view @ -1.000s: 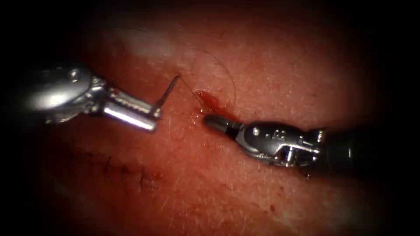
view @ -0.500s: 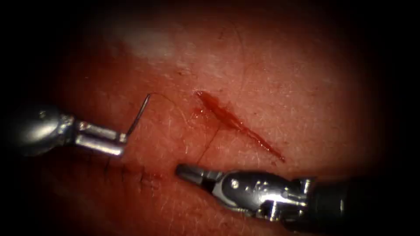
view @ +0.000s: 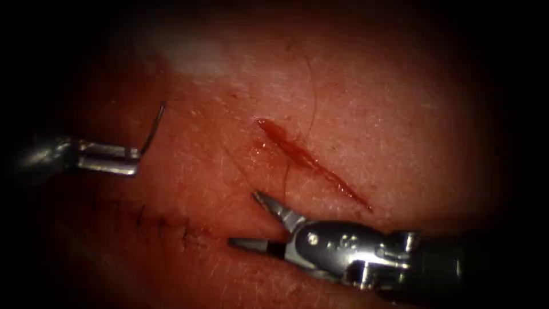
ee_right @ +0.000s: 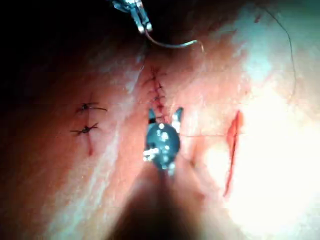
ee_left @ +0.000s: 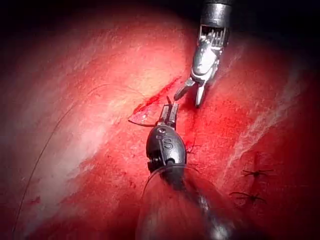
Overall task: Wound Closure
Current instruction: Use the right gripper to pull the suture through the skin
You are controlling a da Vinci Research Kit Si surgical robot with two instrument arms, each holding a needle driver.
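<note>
The cut (view: pixel 309 160) runs slanting across the tissue, wet with red fluid. Left of it, my left tool (view: pixel 136 161) has its jaws shut on the curved needle (view: pixel 151 129) near one end. The needle is clear of the tissue and its free end points up. The right wrist view shows the needle (ee_right: pixel 170 45) trailing thread from its far end. Below the cut, my right tool (view: pixel 243 218) stands open with nothing between its jaws (ee_right: pixel 164 116). Thread (view: pixel 284 183) runs from the cut down towards its upper jaw. The left wrist view shows the right tool (ee_left: pixel 192 95) beside the cut (ee_left: pixel 160 95).
An older stitched line (view: pixel 166 226) lies on the tissue at lower left, just left of the right tool's lower jaw. Two separate stitches (ee_right: pixel 86 119) sit further off. A loose arc of thread (view: pixel 313 86) curves over the tissue above the cut.
My left tool carried the needle leftward away from the cut, drawing thread after it. The right tool dropped from the cut's upper end to below it, then its jaws opened.
</note>
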